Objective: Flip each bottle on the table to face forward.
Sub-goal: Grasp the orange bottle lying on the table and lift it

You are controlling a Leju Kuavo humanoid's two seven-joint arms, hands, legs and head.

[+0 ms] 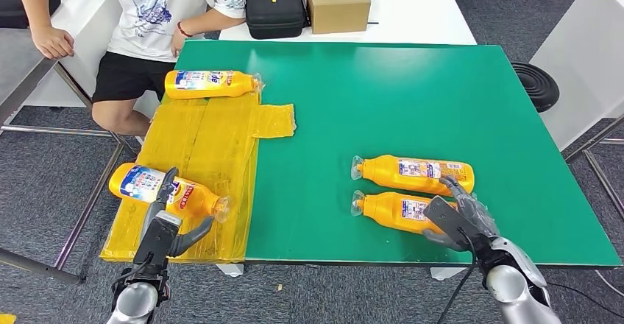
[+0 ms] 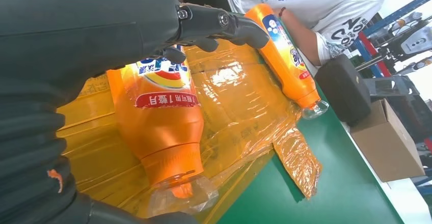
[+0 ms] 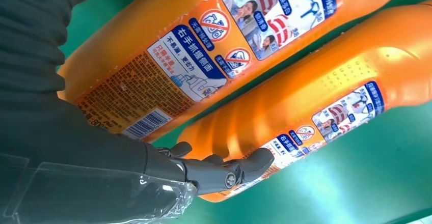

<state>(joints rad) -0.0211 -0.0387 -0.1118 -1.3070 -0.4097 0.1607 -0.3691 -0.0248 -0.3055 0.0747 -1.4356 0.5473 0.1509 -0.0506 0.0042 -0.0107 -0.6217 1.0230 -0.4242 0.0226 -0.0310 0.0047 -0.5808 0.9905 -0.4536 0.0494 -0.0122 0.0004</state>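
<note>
Left hand (image 1: 165,221): fingers spread over near-left bottle (image 1: 165,189) lying on yellow sheet (image 1: 199,155) at the table's (image 1: 441,96) front-left edge; grasp cannot be told. Far bottle (image 1: 212,83) beyond it, by a seated person (image 1: 147,15).
Right hand (image 1: 460,217): fingers laid on front-right bottle (image 1: 401,210); hold uncertain. Second right bottle (image 1: 416,172) just beyond, back labels up per the right wrist view. Open green surface beyond.

Bottle (image 3: 214,56) label reads 右手抓握侧面 beside a barcode; person's shirt (image 2: 351,28) shows "NO" and "CO"

a seated person (image 1: 147,15) in a white t-shirt far beyond the left hand; a black case (image 1: 274,9) touching a cardboard box (image 1: 338,1) beyond both hands.
</note>
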